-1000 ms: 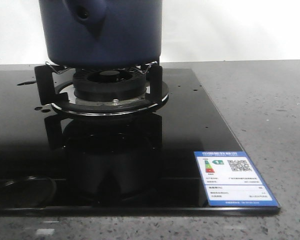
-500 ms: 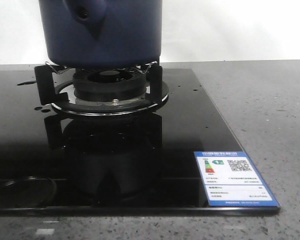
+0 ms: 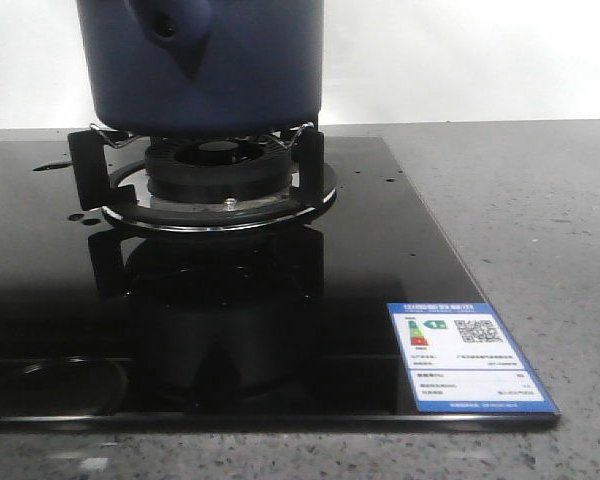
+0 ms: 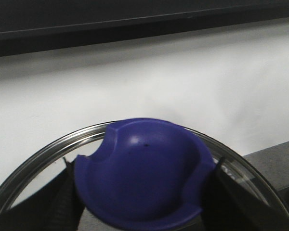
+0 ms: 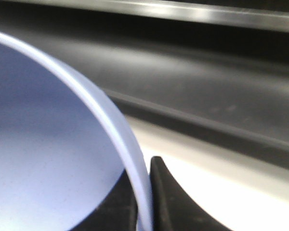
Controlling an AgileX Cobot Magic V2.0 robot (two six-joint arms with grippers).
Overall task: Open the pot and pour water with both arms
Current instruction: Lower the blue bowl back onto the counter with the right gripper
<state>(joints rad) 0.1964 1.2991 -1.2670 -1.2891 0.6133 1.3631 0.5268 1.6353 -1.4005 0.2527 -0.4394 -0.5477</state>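
The dark navy pot (image 3: 210,70) stands on the gas burner (image 3: 220,180) at the back of the front view, its stub handle (image 3: 168,25) pointing forward. Its top is cut off by the frame. Neither gripper shows in the front view. In the left wrist view my left gripper (image 4: 142,190) is shut on the blue knob (image 4: 142,163) of a glass lid with a metal rim (image 4: 48,147), held up against a white wall. In the right wrist view my right gripper (image 5: 145,192) is shut on the rim of a periwinkle-blue bowl (image 5: 43,159).
A black glass cooktop (image 3: 380,250) lies on the grey speckled counter (image 3: 540,220). A blue and white energy label (image 3: 470,355) sits on its front right corner. A faint ring reflection (image 3: 65,385) shows at the cooktop's front left.
The pot and burner have not moved. The ring reflection at the cooktop's front left has shifted and grown lighter.
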